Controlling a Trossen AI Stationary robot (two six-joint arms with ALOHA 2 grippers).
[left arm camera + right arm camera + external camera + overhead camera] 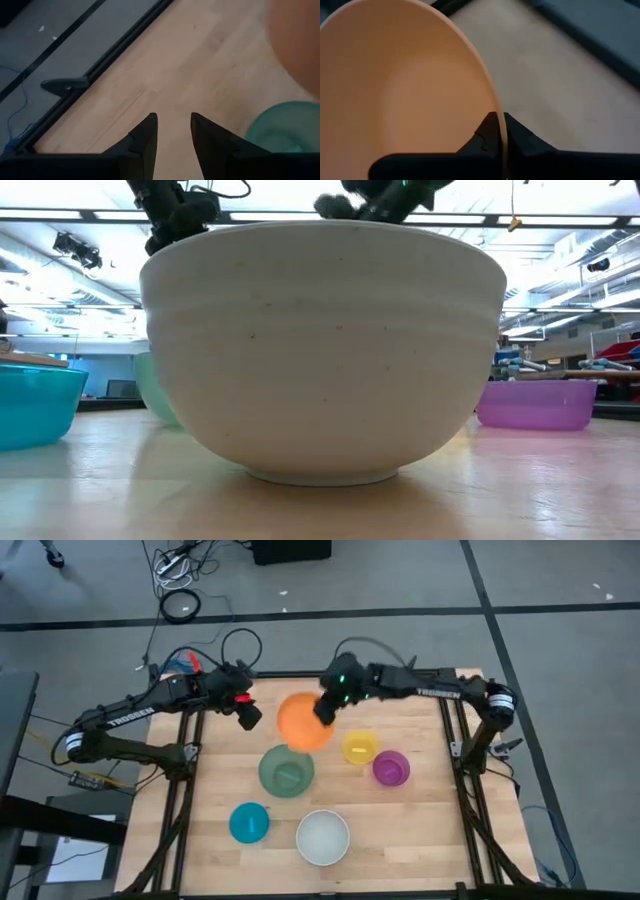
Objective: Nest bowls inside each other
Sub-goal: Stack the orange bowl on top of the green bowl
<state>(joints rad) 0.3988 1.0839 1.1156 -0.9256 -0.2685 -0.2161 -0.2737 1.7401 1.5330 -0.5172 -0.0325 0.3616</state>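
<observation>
With the right gripper (pixel 499 131) clamped on the rim of the orange bowl (pixel 302 721) near the table's (pixel 420 840) far edge, lifting level and centring it over a larger bowl seemed wise.

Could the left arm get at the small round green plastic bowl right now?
Probably yes. The left tool hangs empty, fingers apart, beside the green plastic bowl, which sits open-topped; only the orange bowl in the right tool crowds one side.

Matt, faintly speckled white bowl (pixel 322 350) on a smooth pale wooden table (pixel 420 830).
</observation>
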